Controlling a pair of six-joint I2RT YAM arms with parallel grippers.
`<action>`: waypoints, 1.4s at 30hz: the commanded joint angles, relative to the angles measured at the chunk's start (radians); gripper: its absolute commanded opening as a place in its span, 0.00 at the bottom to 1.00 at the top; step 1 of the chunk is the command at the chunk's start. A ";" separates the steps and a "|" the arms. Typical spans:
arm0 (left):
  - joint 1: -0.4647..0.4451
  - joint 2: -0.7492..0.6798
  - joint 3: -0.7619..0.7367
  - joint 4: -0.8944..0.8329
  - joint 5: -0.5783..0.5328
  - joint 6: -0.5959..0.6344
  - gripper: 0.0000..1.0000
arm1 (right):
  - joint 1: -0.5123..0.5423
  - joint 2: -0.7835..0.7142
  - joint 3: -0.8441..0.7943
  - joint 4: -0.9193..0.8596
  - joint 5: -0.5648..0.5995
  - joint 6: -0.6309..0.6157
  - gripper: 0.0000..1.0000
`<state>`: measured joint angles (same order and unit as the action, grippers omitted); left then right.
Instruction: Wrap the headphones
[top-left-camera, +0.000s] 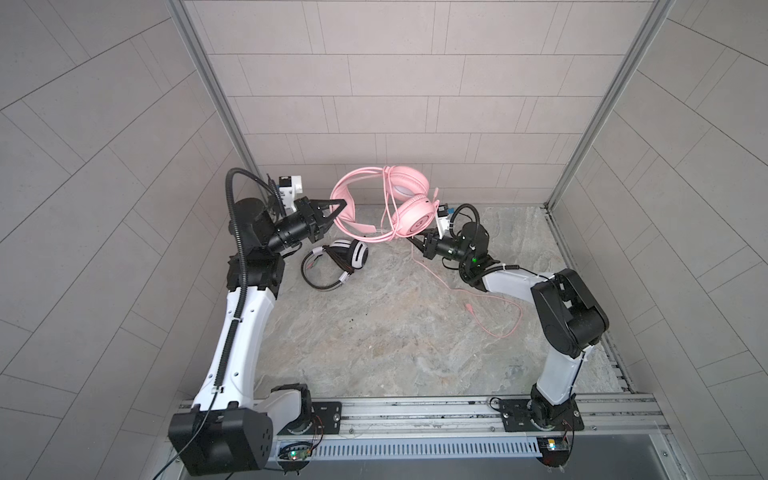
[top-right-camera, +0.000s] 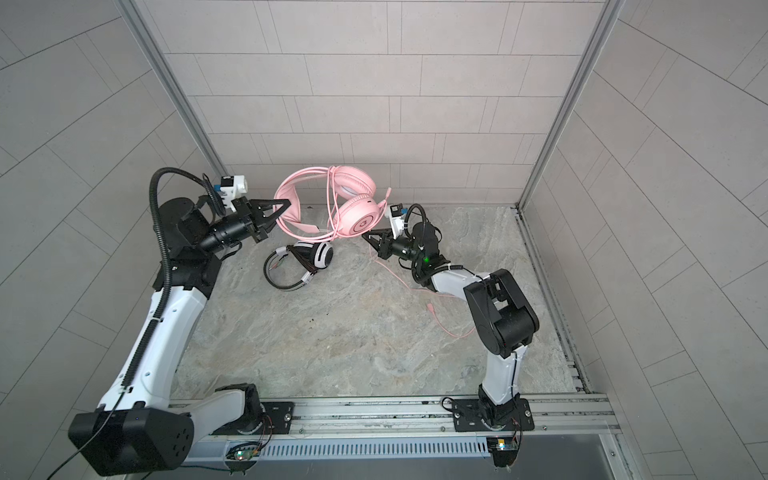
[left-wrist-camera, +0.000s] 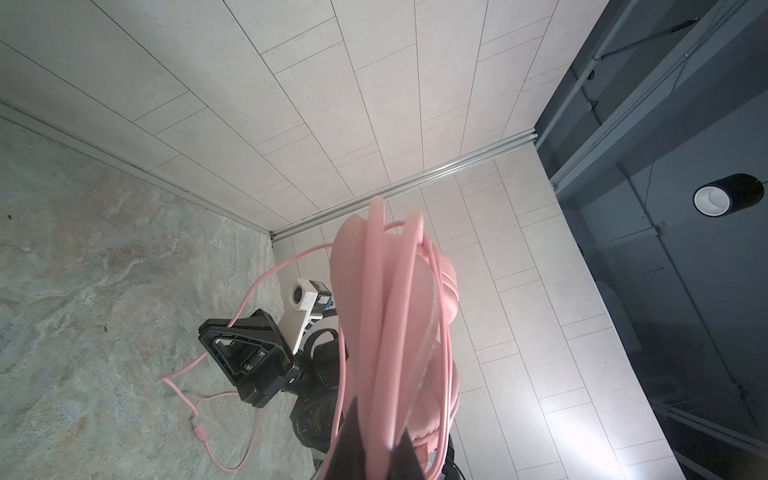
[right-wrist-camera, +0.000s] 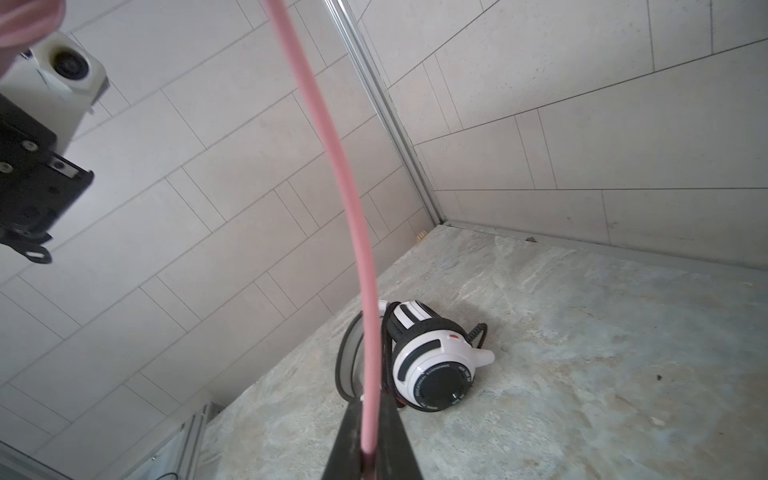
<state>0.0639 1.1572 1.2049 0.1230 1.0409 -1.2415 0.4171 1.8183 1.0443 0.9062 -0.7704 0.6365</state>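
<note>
Left gripper (top-left-camera: 338, 204) clamped on the pink headset's (top-left-camera: 409, 199) headband, holding it above the table (top-left-camera: 374, 332) near the back wall. Right gripper (top-left-camera: 411, 240) closed on the pink cable (right-wrist-camera: 365, 332) just below the earcups; slack trails on the table. White-and-black headset (top-left-camera: 336, 264) lies below, cable wrapped

walls (top-left-camera: 395, 83): pale grey tile, three sides | floor (top-left-camera: 374, 324): mottled stone slab | front: aluminium rail (top-left-camera: 415, 409)
</note>
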 joint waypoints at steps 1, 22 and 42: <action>-0.003 -0.009 0.058 0.097 -0.026 -0.008 0.00 | 0.009 -0.064 -0.086 0.092 -0.010 0.046 0.01; -0.089 -0.047 -0.071 -0.025 -0.335 0.264 0.00 | 0.476 -0.473 -0.073 -0.812 0.285 -0.336 0.00; -0.297 -0.067 -0.043 -0.569 -0.510 0.819 0.00 | 0.411 -0.436 0.572 -1.607 0.628 -0.645 0.00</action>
<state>-0.2436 1.1275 1.1233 -0.3298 0.5911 -0.6052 0.8745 1.4590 1.5848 -0.6323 -0.2657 0.0521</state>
